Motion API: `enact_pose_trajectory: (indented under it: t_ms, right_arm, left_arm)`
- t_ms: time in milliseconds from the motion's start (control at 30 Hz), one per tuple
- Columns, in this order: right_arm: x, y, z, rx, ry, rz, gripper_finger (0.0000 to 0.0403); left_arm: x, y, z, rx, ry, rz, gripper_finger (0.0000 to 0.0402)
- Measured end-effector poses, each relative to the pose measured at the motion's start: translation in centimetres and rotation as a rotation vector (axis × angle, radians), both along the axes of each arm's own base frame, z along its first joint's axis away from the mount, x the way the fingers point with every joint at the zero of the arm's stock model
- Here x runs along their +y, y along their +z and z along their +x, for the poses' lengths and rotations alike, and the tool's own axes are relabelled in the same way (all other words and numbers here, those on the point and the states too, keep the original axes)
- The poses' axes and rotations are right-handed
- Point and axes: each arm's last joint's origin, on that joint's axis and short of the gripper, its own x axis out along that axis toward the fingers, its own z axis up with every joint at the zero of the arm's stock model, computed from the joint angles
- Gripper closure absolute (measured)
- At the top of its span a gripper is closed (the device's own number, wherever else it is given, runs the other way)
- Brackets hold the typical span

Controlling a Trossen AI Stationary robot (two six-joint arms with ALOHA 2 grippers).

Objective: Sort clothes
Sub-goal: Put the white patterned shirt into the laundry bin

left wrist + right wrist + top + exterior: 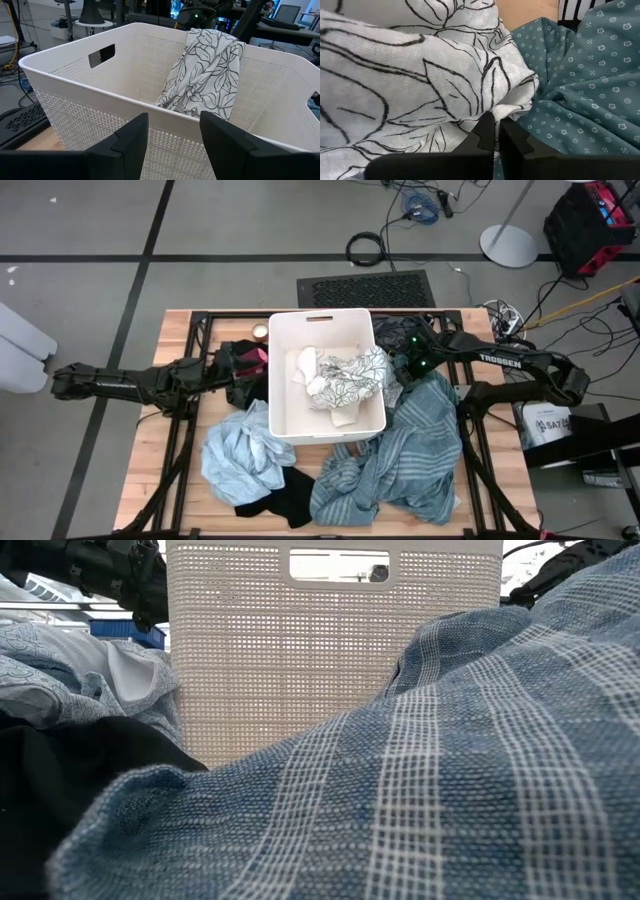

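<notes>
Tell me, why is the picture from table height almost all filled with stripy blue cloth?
In the low view, the striped garment lies right against the camera, so it hides most of the table, with the white bin showing behind it; in the high view it is just one pile beside the bin; in the right wrist view, the leaf-patterned cloth crowds the picture likewise.

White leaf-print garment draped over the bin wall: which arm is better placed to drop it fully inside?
Right. The right gripper is shut on the white leaf-print garment; the left gripper hangs open outside the bin.
</notes>
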Motion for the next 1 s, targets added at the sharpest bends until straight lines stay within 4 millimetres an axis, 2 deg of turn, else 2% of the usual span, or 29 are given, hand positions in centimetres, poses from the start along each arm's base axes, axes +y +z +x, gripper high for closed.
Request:
enact_pose_trajectory:
  t_ms: [767, 867, 1000]
  right_arm:
    - [0.0, 0.1, 0.0, -0.008, 0.011, -0.01, 0.0403]
    - [-0.1, 1.1, 0.1, -0.056, 0.021, -0.05, 0.0403]
    - [-0.3, 4.5, 0.4, -0.177, 0.029, -0.147, 0.0403]
  left_arm:
    - [0.0, 0.0, 0.0, -0.001, 0.001, -0.003, 0.0214]
    - [0.0, 0.0, 0.0, -0.002, 0.001, -0.004, 0.0214]
    - [0.0, 0.0, 0.0, -0.001, 0.001, -0.004, 0.0214]
